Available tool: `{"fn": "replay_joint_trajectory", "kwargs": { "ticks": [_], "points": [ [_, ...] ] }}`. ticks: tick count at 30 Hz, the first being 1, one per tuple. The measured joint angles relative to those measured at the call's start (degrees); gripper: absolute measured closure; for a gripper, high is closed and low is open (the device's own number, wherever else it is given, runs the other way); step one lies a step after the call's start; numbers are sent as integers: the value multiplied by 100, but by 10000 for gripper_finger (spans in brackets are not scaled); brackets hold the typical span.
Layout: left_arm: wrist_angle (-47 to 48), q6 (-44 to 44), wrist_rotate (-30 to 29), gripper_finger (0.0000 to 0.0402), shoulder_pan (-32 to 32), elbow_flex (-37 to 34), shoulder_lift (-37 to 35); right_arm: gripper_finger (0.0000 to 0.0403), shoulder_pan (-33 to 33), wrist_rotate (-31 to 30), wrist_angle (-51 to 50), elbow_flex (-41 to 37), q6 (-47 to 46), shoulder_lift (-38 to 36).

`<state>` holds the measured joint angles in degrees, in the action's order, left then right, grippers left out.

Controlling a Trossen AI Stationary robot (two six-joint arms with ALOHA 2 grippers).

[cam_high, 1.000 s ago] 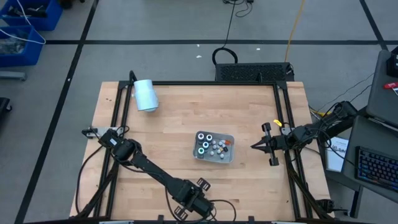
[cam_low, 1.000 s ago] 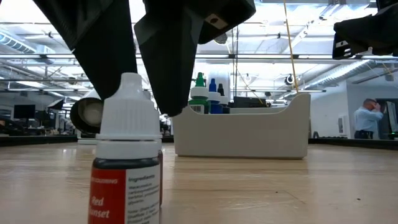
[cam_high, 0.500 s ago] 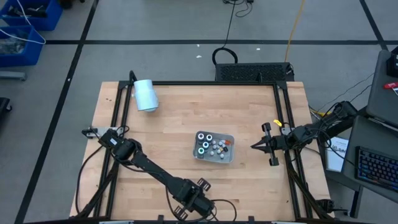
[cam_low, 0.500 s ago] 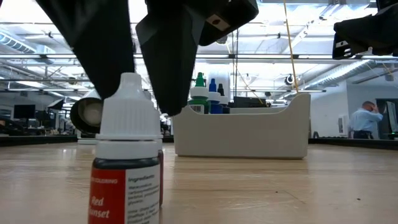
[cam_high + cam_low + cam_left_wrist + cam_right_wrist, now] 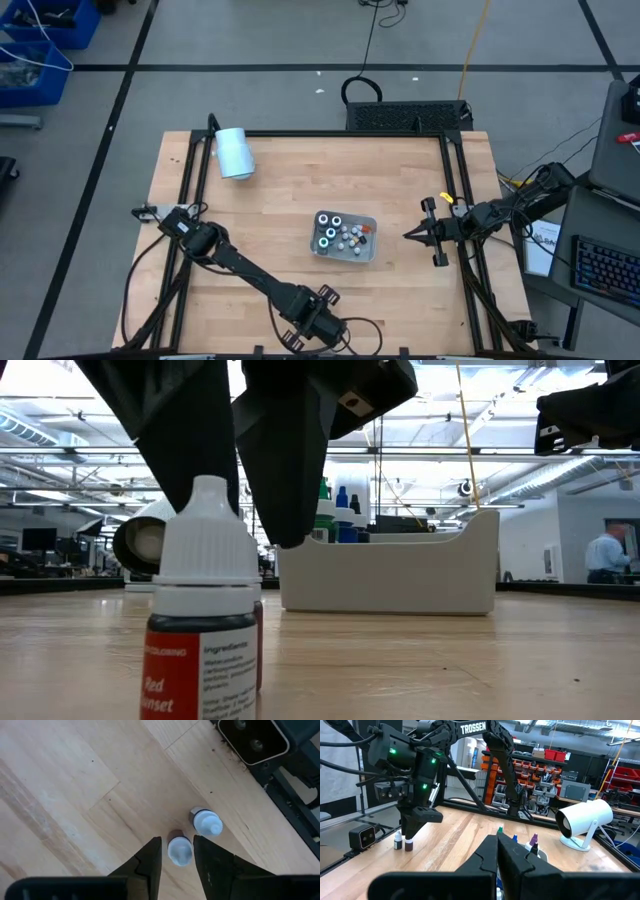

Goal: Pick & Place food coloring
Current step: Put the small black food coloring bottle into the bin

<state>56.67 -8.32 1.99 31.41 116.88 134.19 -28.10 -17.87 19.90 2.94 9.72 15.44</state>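
Left hand (image 5: 177,854) is straddling, fingers apart, a white-capped food coloring bottle (image 5: 179,850) at table's 6 o'clock edge (second bottle (image 5: 205,821) just beside); closing off-centre risks toppling either.

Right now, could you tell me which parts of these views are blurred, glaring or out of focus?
Low view: the near red-labelled white-capped dropper bottle looms large and slightly soft, while the bright ceiling lights behind wash out. Left wrist view: the left gripper's dark fingers blur at the frame's edge, yet the wooden tabletop stays sharp. Right wrist view: its own fingers are soft too.
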Motion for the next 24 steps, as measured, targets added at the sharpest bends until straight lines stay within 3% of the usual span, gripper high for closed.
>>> {"fn": "replay_joint_trajectory", "kwargs": {
  "ticks": [15,24],
  "points": [
    [-40,241,117,277,-21,0,2,403,0,0,0,0,0,0],
    [-41,252,208,190,-27,-2,2,403,0,0,0,0,-2,0]
  ]
}}
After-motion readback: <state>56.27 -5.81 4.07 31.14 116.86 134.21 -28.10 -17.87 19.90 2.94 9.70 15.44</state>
